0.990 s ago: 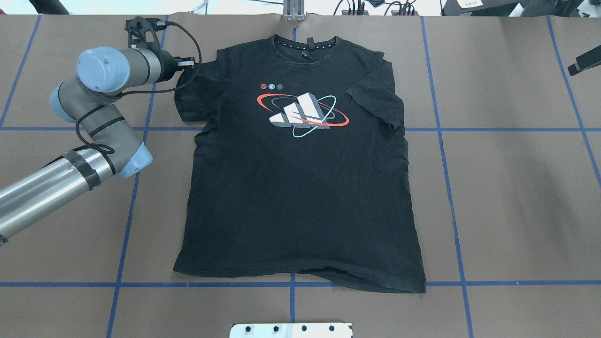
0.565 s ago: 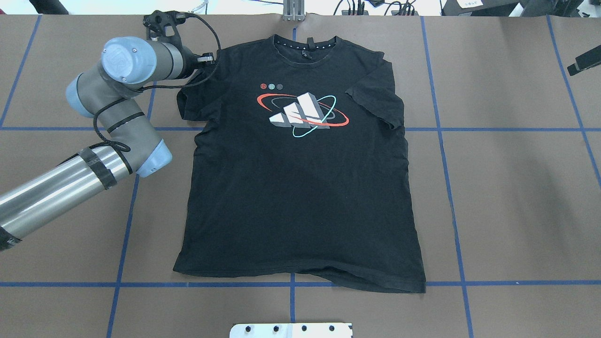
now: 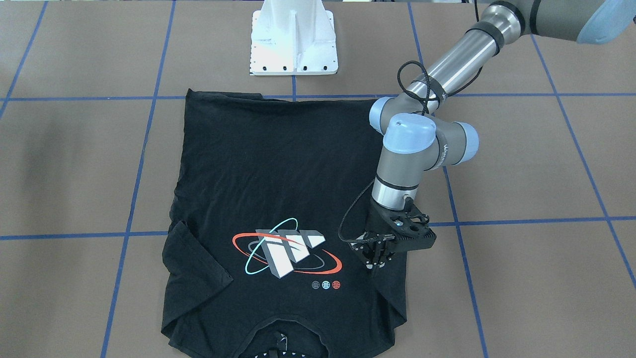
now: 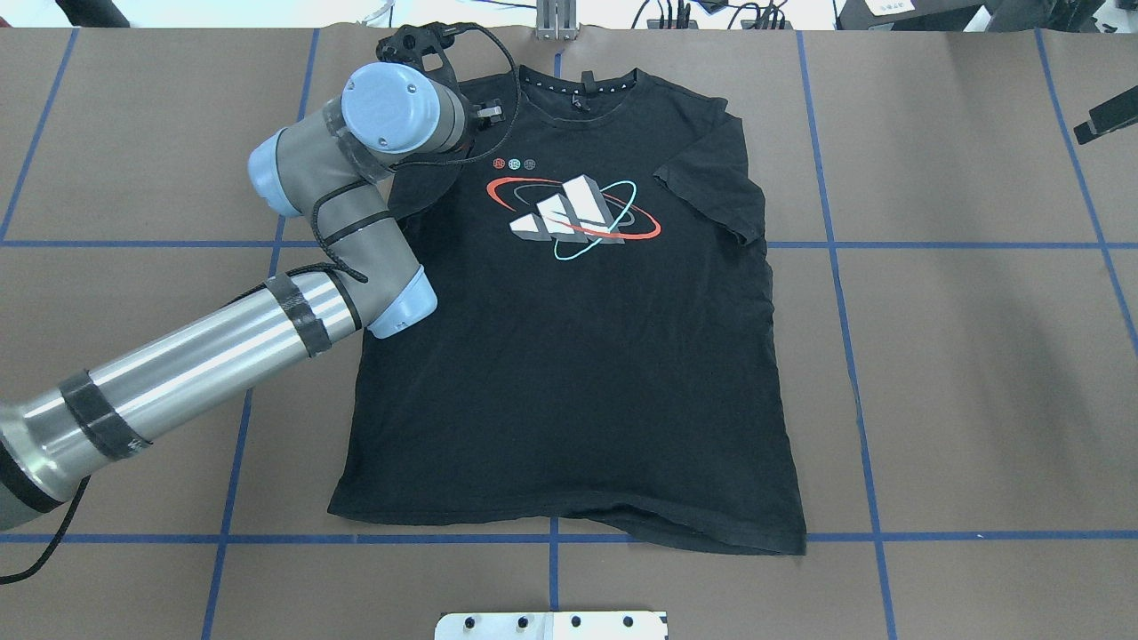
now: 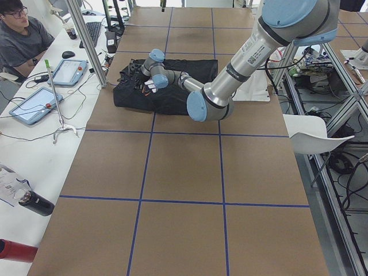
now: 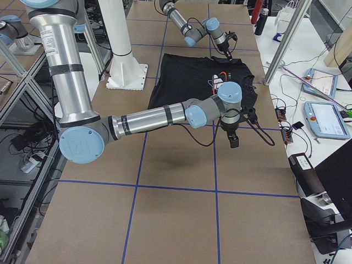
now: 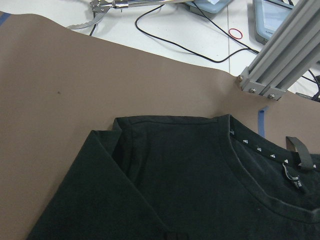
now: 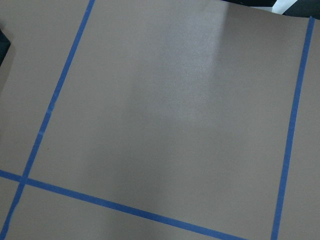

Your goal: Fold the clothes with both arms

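**Left claw pinched on the sleeve, right arm waiting off the cloth**

Front-facing view: the black T-shirt (image 3: 278, 174) lies flat and print-up on the brown table (image 3: 521, 189). Its hem is toward the white base pedestal (image 3: 293, 40) and its collar is at the opposite side. The chest print (image 3: 285, 253) shows three slanted white blocks ringed by red and teal ovals, with three small round marks just beside it. The lettering on the left arm (image 3: 422, 144) is too small to read. That arm bends at the elbow and its wrist points down at a slant. The left gripper (image 3: 373, 263) has its tips raised above the cloth beside the print, and its fingers are drawn tight together.

Overhead view: the left arm's wrist covers the shirt's left shoulder and sleeve. The other sleeve lies folded in over the shirt, and the hem rests along a blue tape line.

Left side view: the shirt is far down the table. A person (image 5: 23, 34) sits at the side bench by two tablets (image 5: 31, 106). A dark bottle (image 5: 34, 204) lies nearer; I cannot tell what is in it.

Right side view: the right arm (image 6: 159, 115) stretches low and nearly level. The right gripper (image 6: 234, 140) hangs downward near the shirt's edge, and I cannot tell whether it is open or closed.

Left wrist view: the neckband (image 7: 250, 150) carries a row of small white triangles. A neck tag (image 7: 298, 183) has print too small to read. A flap of sleeve folded over the shoulder runs toward the fingers at the bottom edge, so the claw has hold of it.

Right wrist view: mostly bare table crossed by blue tape (image 8: 55, 95).
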